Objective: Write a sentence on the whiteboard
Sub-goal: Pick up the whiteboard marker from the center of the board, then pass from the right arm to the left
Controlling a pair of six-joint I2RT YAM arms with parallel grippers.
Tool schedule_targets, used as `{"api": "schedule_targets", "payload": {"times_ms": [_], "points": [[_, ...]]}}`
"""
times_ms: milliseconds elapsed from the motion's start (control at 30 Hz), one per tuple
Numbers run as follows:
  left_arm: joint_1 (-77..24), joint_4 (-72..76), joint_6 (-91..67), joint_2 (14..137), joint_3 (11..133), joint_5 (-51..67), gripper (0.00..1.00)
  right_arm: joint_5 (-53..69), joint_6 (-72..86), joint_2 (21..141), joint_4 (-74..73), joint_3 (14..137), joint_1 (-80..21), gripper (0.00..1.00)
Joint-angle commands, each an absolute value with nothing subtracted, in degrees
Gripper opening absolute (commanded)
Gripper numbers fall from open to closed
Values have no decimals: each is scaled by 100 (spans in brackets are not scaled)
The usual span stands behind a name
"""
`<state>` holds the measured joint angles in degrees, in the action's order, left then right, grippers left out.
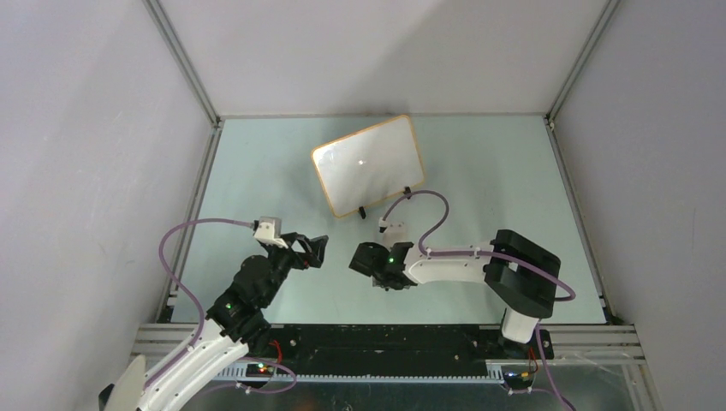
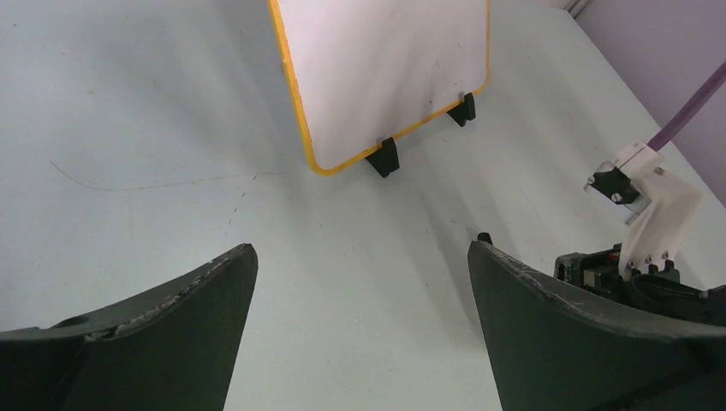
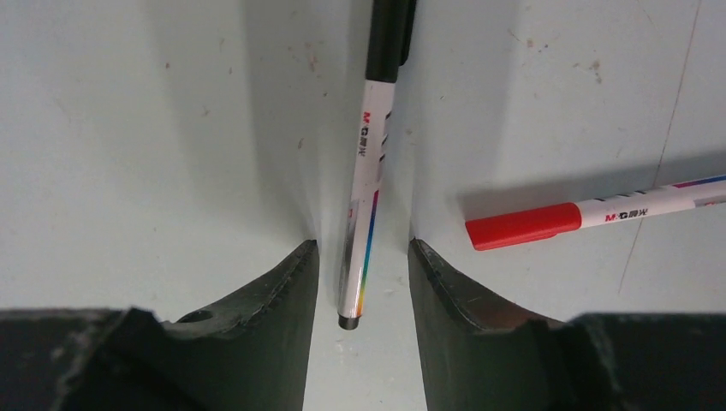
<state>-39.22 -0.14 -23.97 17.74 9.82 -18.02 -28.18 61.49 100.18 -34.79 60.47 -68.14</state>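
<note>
1. Whiteboard [image 1: 368,167], a small rectangular white board with a thin orange frame and two black clip feet, carries no sentence: the writing is not yet begun.
2. Close to the near edge of the pale green worktop [image 1: 514,171], about its middle, the right gripper [image 3: 358,282] is lowered over a white marker with a black cap [image 3: 364,171]. Its fingers stand on both sides of the barrel with a small gap at each side, so they are released and grasp nothing.
3. Near this marker lies a second white marker with a red cap [image 3: 595,214], touched by nothing.
4. The left gripper [image 2: 362,282], a little more toward the left edge, is spread wide and holds nothing.
5. Farther off, toward the middle of the far edge, the board stands on its feet, turned at an angle.
6. In my judgement almost everything is left: closing on the marker, taking off the cap, and all the writing.
</note>
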Motion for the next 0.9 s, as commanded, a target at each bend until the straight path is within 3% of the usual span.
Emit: {"api": "schedule_targets", "payload": {"times_ms": [0, 133, 233, 467, 667, 867], "points": [[-3940, 62, -2432, 1795, 982, -1944, 99, -2945, 6377, 9850, -3264, 5908, -6847, 44], [-3943, 58, -2428, 1800, 979, -1953, 99, -2772, 6436, 9896, -3004, 5718, -6845, 31], [-3943, 62, -2426, 1822, 983, -1960, 99, -2720, 6434, 9783, -2870, 5612, -6839, 1], [-3942, 389, -2582, 1994, 930, -1520, 99, -2811, 4979, 8811, -2289, 5254, -6926, 0], [-3933, 930, -3421, 2522, 952, -783, 99, -1652, 3357, 7512, -633, 4267, -6800, 0], [-3931, 1825, -4914, 3322, 1199, 149, 96, -708, 2870, 6954, -66, 3974, -6626, 0]]}}
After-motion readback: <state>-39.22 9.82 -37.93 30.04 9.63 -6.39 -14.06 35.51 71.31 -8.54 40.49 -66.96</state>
